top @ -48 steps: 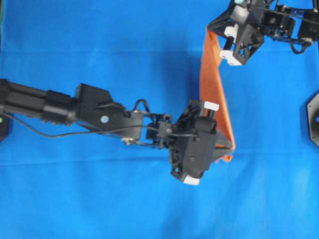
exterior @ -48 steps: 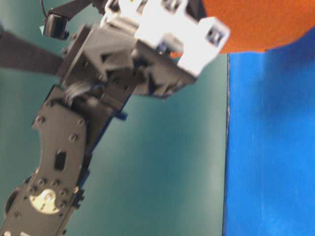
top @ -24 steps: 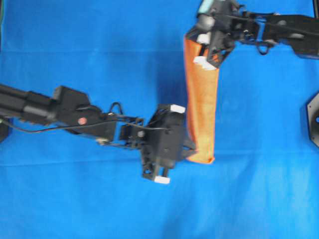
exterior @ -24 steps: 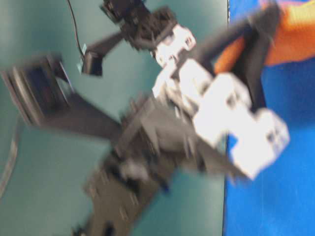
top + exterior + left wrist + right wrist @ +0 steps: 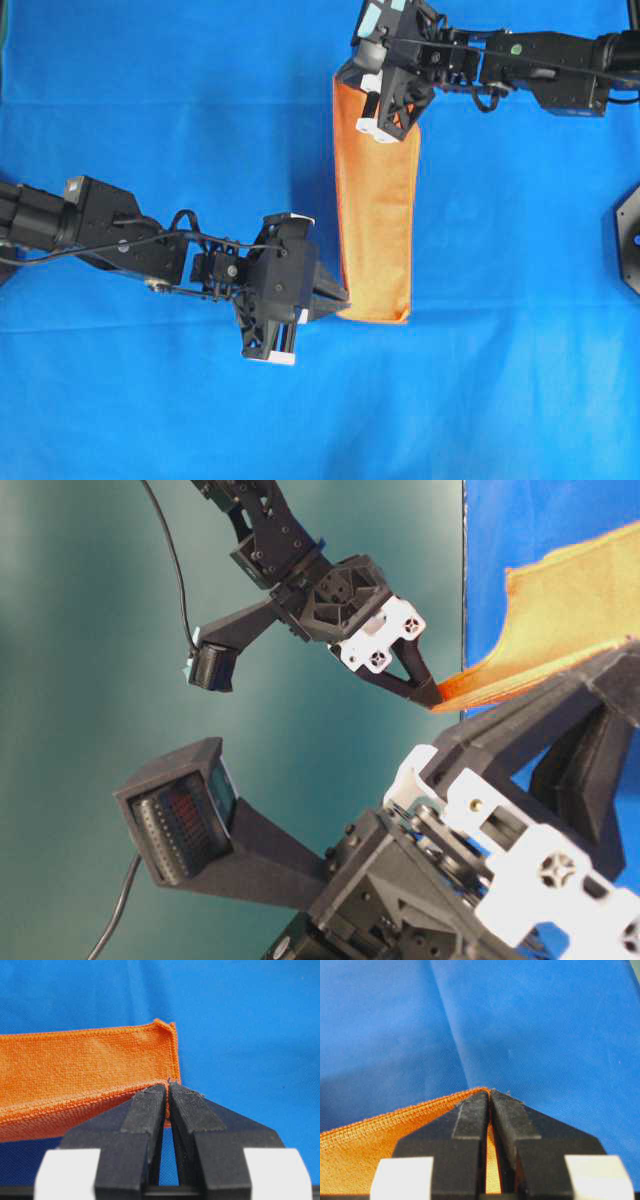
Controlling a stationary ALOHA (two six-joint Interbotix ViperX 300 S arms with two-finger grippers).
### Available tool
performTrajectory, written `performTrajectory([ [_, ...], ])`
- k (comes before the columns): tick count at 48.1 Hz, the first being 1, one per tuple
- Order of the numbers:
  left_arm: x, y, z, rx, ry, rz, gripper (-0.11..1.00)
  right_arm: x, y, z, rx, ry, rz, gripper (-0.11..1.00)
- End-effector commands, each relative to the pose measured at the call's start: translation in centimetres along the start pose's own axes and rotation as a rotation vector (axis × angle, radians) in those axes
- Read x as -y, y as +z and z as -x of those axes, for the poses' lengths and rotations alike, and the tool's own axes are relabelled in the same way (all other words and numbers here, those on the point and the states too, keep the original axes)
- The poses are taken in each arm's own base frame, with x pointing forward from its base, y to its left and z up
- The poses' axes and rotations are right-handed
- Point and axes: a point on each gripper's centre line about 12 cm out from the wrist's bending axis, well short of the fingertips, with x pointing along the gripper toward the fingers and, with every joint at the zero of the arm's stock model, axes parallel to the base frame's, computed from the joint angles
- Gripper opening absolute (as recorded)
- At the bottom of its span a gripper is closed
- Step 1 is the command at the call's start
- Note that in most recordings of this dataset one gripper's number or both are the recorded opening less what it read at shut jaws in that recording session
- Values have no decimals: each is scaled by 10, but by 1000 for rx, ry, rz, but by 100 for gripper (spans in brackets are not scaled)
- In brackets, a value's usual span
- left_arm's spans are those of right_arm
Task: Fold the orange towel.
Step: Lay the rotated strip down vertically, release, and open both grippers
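Two grippers pinch the orange towel (image 5: 377, 215), a doubled strip over the blue cloth (image 5: 150, 100). Left gripper (image 5: 338, 298) is clamped on its 6 o'clock corner. Right gripper (image 5: 352, 80) is clamped on its 12 o'clock corner.

No legible text, label, brand name, number or sign appears in any view.

A large blue cloth (image 5: 150, 90) covers the table, faintly creased, beside a teal backdrop (image 5: 80, 600).
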Motion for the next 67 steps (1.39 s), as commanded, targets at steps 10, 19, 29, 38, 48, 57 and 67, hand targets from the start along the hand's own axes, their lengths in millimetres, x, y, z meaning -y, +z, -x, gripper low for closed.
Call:
performTrajectory([
  [10, 4, 10, 2, 32, -8, -6, 7, -1, 3, 4, 53, 10, 10, 3],
  [19, 1, 9, 3, 29, -3, -1, 55, -3, -3, 1, 36, 15, 8, 41],
  [29, 1, 12, 14, -15, -4, -16, 79, -3, -1, 2, 38, 14, 8, 64],
  [38, 1, 22, 50, -104, -10, -19, 72, -4, 4, 19, 48, 8, 3, 63],
  [48, -7, 29, 95, -86, 7, -7, 72, -9, 10, 62, 109, 11, 1, 63],
  [57, -35, 23, 126, 9, 80, 38, 72, -16, -2, 96, 149, 27, -21, 63],
  [67, -66, 13, 151, 143, 179, 80, 72, -37, -23, 130, 220, 90, -58, 63],
])
